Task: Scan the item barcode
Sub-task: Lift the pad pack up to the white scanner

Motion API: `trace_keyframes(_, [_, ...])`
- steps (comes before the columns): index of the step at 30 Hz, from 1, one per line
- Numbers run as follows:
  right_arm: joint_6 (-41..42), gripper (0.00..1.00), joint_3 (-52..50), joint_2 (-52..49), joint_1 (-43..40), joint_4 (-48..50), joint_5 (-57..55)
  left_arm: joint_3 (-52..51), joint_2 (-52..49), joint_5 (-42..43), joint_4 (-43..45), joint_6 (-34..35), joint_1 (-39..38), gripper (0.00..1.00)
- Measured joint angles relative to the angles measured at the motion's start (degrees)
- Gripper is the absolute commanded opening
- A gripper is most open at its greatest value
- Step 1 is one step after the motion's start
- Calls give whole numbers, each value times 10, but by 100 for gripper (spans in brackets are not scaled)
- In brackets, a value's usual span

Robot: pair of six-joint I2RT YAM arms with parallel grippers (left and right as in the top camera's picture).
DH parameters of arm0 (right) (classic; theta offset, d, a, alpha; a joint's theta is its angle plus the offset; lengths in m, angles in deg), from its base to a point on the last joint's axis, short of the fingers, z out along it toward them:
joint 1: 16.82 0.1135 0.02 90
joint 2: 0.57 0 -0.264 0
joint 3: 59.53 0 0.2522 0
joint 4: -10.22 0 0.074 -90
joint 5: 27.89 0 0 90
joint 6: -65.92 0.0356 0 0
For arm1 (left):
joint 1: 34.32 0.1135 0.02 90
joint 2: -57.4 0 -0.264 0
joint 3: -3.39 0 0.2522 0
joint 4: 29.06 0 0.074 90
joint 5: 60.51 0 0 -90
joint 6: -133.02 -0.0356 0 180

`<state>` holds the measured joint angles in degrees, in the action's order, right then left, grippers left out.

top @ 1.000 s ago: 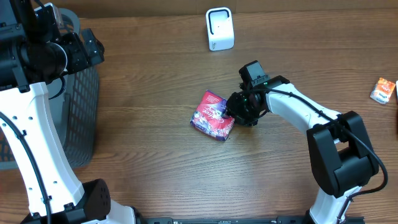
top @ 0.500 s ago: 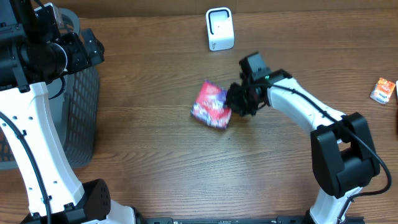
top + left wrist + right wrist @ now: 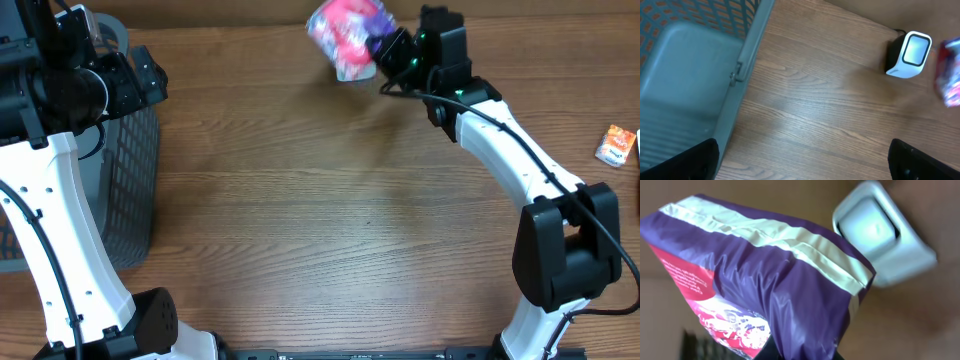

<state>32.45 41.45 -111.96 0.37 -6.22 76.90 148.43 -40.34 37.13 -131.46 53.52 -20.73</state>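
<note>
The right claw (image 3: 385, 50) is up off the wood at the far edge of the table, clamped tight on one edge of a purple and pink foil packet (image 3: 345, 38). The packet sticks out past the claw's tips, hanging in the air rather than lying on anything, and it looks blurred from overhead. From the right wrist camera the packet fills most of the view: glossy purple film, a pale seam strip running across it, a red and pink printed face turned down to one side. I can't make out a barcode on it.

Just beyond the claw's tips, behind the held packet, sits the white barcode scanner (image 3: 880, 235), with its pale window facing up toward the claw. From overhead the packet covers the scanner almost entirely. The left wrist camera shows the scanner standing on the wood with the packet a blurred streak just beside it.

The left claw (image 3: 807, 162) is well away from all that, with its two dark fingers (image 3: 700, 160) spread wide apart and nothing between them. Directly under and beside it is a grey mesh basket (image 3: 135, 180). A small orange packet (image 3: 617, 145) lies on the table far out behind the right claw, near the table's edge.
</note>
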Motion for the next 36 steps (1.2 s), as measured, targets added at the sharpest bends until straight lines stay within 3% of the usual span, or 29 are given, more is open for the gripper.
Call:
trace_keyframes(9, [186,4,1,-95,-5,151,-65,0,0,0,0,0,0,100])
trace_keyframes(14, [235,4,1,-164,-5,171,-74,0,0,0,0,0,0,100])
trace_keyframes(32, [221,4,24,-172,-23,175,-31,0,0,0,0,0,0,100])
trace_keyframes(36, [210,4,25,-140,-55,134,-19,0,0,0,0,0,0,100])
